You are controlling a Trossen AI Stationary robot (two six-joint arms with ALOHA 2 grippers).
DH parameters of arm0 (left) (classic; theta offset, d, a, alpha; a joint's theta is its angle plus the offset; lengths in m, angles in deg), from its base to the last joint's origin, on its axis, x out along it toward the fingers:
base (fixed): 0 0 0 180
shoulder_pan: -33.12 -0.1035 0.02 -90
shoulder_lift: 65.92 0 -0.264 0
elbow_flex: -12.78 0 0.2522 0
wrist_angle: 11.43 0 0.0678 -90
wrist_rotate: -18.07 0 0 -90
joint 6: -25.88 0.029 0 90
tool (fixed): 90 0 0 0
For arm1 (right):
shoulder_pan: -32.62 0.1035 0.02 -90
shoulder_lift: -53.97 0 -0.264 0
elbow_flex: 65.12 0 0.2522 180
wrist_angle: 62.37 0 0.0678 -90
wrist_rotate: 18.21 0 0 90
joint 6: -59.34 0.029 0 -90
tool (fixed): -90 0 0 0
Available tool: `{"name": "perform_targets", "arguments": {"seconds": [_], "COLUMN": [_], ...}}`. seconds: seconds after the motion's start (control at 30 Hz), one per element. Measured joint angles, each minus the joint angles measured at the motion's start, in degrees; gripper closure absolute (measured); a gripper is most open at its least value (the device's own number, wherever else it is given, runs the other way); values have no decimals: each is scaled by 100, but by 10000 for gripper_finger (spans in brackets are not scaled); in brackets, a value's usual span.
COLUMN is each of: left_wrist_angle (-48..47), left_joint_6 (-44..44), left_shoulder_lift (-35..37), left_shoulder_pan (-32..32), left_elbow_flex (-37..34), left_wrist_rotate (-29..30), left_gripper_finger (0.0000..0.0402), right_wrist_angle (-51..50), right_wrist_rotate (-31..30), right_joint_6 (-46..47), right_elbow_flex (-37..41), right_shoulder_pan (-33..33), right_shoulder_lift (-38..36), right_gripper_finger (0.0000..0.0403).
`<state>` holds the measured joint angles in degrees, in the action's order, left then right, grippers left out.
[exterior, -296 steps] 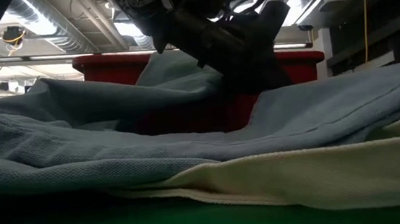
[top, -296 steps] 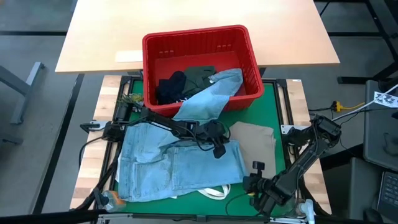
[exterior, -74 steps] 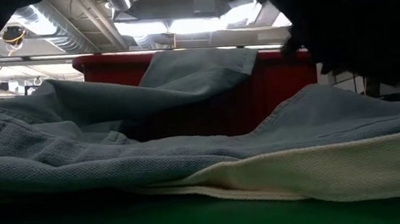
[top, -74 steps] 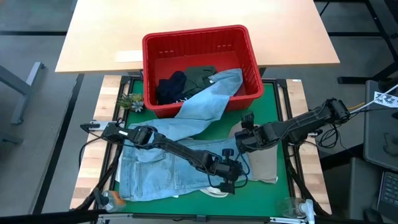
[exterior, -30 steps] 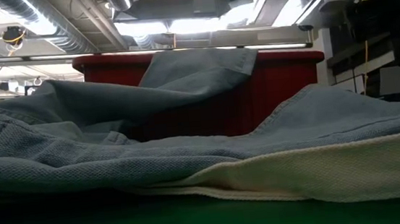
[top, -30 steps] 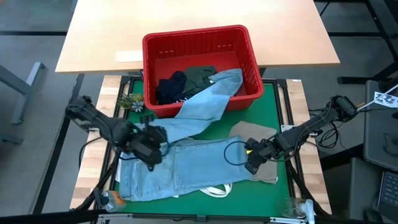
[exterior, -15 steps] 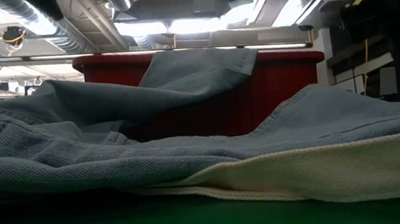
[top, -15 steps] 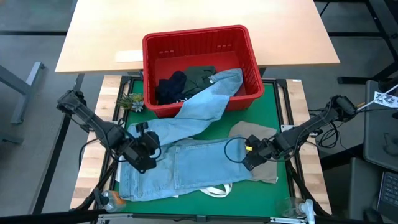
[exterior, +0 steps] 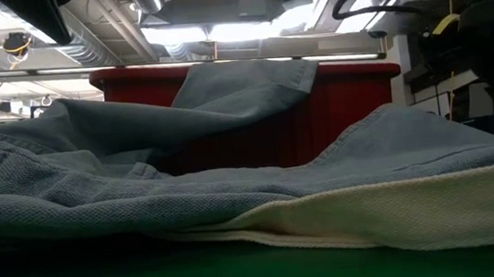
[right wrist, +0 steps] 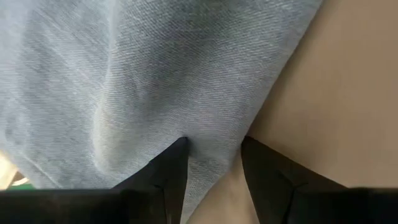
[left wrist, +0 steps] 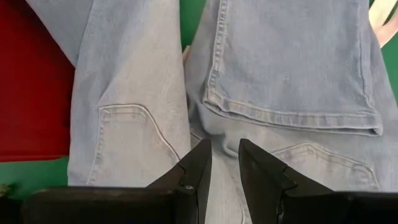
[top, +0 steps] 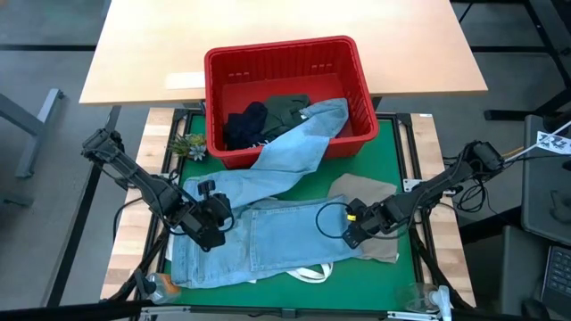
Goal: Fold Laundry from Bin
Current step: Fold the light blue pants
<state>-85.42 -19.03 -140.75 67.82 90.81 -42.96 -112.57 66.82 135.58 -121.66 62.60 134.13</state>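
On the worktop (top: pixel 397 134) we see the red bin (top: pixel 287 96) at the far side, holding dark garments (top: pixel 268 116). The jeans (top: pixel 268 236) spill from it across the near mat. Left gripper (left wrist: pixel 221 163), fingers slightly apart, hovers over their left part; right gripper (right wrist: pixel 214 155), fingers apart, straddles their right edge beside the beige cloth (top: pixel 375 209).

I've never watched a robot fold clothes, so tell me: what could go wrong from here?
One leg of the jeans hangs over the rim of the red bin, so pulling might drag or tip it. The right gripper sits at the jeans' edge over the beige cloth and may catch both. The left gripper may bunch the denim near the pockets.
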Motion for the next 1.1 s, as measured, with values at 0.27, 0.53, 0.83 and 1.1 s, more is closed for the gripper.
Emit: {"name": "perform_targets", "arguments": {"seconds": [0.27, 0.53, 0.83, 1.1], "left_wrist_angle": [-2, -2, 50, 138], "left_joint_6": [0, -25, -275, -275], "left_shoulder_lift": [0, 0, 0, 0], "left_shoulder_pan": [0, 0, 0, 0], "left_elbow_flex": [0, 0, 0, 0], "left_wrist_rotate": [2, 4, 7, 7], "left_gripper_finger": [324, 324, 324, 324], "right_wrist_angle": [72, -379, -2033, -3135], "right_wrist_rotate": [-23, 0, 118, 614], "right_joint_6": [-67, -334, -168, -103], "right_elbow_flex": [1, -168, -653, -1189], "right_shoulder_pan": [0, 0, 7, 7], "right_shoulder_lift": [35, -145, -585, -693], "right_gripper_finger": [304, 385, 393, 395]}}
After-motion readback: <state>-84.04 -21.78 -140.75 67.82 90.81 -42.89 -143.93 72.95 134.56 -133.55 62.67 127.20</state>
